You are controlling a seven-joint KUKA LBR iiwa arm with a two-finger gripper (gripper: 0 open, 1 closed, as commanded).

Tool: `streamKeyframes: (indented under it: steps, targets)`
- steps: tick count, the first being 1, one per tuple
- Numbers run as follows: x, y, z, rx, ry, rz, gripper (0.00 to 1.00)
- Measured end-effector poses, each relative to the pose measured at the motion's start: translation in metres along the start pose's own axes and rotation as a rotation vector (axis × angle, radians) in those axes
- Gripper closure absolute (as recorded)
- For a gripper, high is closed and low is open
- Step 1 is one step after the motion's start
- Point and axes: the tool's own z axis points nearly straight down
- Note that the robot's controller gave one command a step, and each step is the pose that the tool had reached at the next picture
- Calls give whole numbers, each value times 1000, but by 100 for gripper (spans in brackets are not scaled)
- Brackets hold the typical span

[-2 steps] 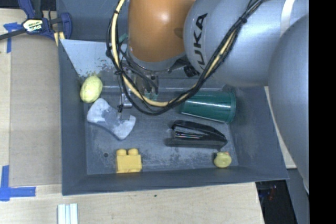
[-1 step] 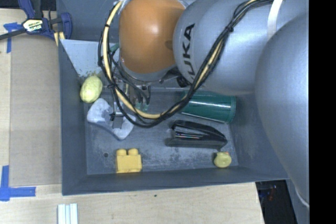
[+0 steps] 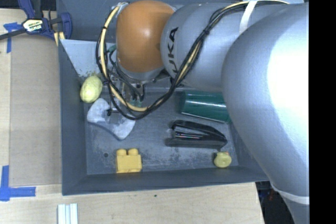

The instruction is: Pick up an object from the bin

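My gripper (image 3: 133,91) shows as a dark body under the arm's wrist, low over the left half of the bin. Just below and left of it lies a pale grey crumpled piece (image 3: 111,119) on the bin floor. A yellow-green lemon-shaped thing (image 3: 91,89) sits to the gripper's left, against the left wall. To its right a dark green box (image 3: 203,105) lies partly under the arm.
A black stapler (image 3: 197,135) lies at the right of the floor, with a small yellow-green ball (image 3: 222,159) by the front right corner. A yellow toy brick (image 3: 128,160) rests near the front wall. The arm covers the bin's back and right side.
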Motion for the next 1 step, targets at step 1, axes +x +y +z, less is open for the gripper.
streamKeyframes:
  steps: [1]
  targets:
    - [-6, 14, -11, -1, 1, -239, 0]
